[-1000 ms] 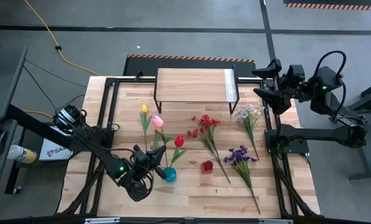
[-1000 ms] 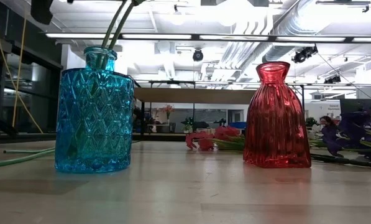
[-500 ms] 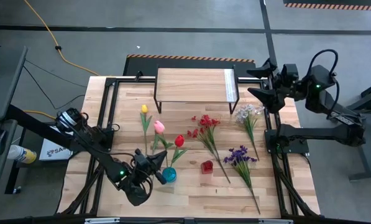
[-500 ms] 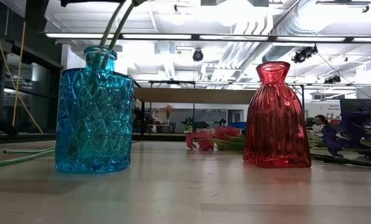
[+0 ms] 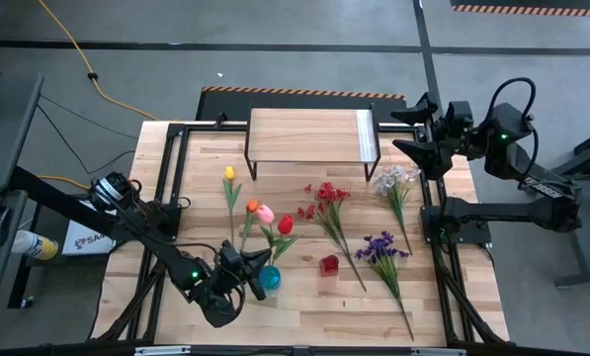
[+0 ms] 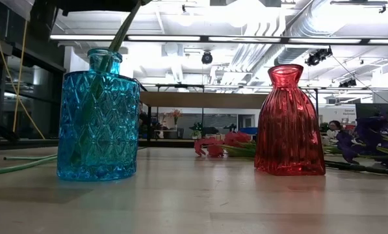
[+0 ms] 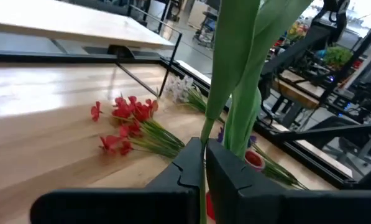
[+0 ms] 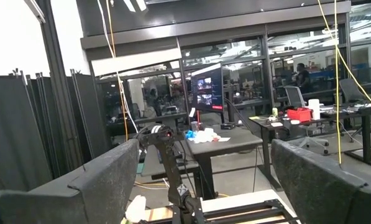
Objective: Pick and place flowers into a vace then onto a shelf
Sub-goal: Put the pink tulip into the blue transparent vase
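My left gripper point(image 5: 252, 267) point(image 7: 204, 163) is at the table's near side, right over the blue glass vase point(image 5: 270, 280) point(image 6: 97, 117), and is shut on green tulip stems. The pink tulip and red tulip point(image 5: 286, 224) lean from the vase toward the far edge. A yellow tulip point(image 5: 229, 174) and an orange tulip lie flat on the table. The red vase point(image 5: 329, 265) point(image 6: 289, 120) stands right of the blue one. My right gripper point(image 5: 419, 125) point(image 8: 204, 180) is open, raised over the far right corner. The shelf point(image 5: 309, 133) stands at the far edge. My left gripper pinches a green stem point(image 7: 204, 134) between its two fingers, just above the vase's mouth. It comes from the table's near left, with the fingers across the stem. The stem's lower end point(image 6: 106, 65) stands inside the blue vase, and leaves and blossoms rise beyond the fingers, tilted toward the far side.
A red sprig point(image 5: 324, 198), a white sprig point(image 5: 395, 181) and a purple sprig point(image 5: 381, 247) lie on the table's right half. A black metal frame point(image 5: 176, 168) runs along the table's edges.
My left gripper has moved right and down toward the blue vase's mouth, carrying the stems. The pink tulip has swung toward the near right, and an orange tulip now shows beside it. The red tulip has stayed put. My right gripper has shifted slightly toward the table's left.
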Action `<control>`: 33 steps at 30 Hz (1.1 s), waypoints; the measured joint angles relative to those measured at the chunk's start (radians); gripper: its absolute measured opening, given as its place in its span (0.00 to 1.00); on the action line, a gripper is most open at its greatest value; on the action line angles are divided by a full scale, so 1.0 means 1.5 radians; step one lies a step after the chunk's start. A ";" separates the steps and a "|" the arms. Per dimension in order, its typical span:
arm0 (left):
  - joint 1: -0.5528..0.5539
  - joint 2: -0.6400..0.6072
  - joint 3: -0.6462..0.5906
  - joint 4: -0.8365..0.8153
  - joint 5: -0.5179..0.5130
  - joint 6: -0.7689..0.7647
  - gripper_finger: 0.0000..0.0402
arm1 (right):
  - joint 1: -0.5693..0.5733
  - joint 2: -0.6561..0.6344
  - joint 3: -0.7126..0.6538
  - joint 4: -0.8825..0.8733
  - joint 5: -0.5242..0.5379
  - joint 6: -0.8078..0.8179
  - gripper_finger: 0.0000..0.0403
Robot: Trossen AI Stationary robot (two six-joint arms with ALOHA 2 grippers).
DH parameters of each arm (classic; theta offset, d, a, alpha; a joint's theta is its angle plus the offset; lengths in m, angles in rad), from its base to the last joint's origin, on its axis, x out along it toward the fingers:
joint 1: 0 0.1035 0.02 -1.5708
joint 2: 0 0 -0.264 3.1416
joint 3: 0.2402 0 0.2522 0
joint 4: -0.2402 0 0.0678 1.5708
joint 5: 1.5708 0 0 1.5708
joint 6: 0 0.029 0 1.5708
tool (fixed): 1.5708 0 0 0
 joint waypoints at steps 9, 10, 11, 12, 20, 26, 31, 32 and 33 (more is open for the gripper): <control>-0.036 0.000 0.000 -0.002 -0.017 0.000 0.11 | 0.000 0.000 0.000 0.000 0.000 0.000 0.88; -0.042 0.000 0.000 -0.002 -0.020 0.000 0.11 | 0.000 0.000 0.000 0.000 0.000 0.000 0.88; -0.046 0.000 0.000 -0.002 -0.021 -0.001 0.12 | 0.000 0.000 0.000 0.000 0.000 0.000 0.88; -0.051 0.000 0.000 -0.002 -0.022 -0.001 0.11 | 0.000 0.000 0.000 0.000 0.000 0.000 0.88; -0.056 0.000 0.000 -0.002 -0.020 -0.008 0.10 | 0.000 0.000 0.000 0.000 -0.001 0.000 0.88; -0.056 0.000 0.000 -0.002 -0.002 -0.013 0.11 | 0.000 0.000 0.000 0.000 -0.017 0.000 0.88; -0.056 0.000 0.000 -0.002 0.002 -0.014 0.10 | 0.000 0.000 0.000 0.000 -0.017 0.000 0.88; -0.056 0.000 0.000 -0.002 0.003 -0.014 0.10 | 0.000 0.000 0.000 0.000 -0.017 0.000 0.88; -0.056 0.000 0.000 -0.002 0.005 -0.014 0.10 | 0.000 0.000 0.000 0.000 -0.017 0.000 0.88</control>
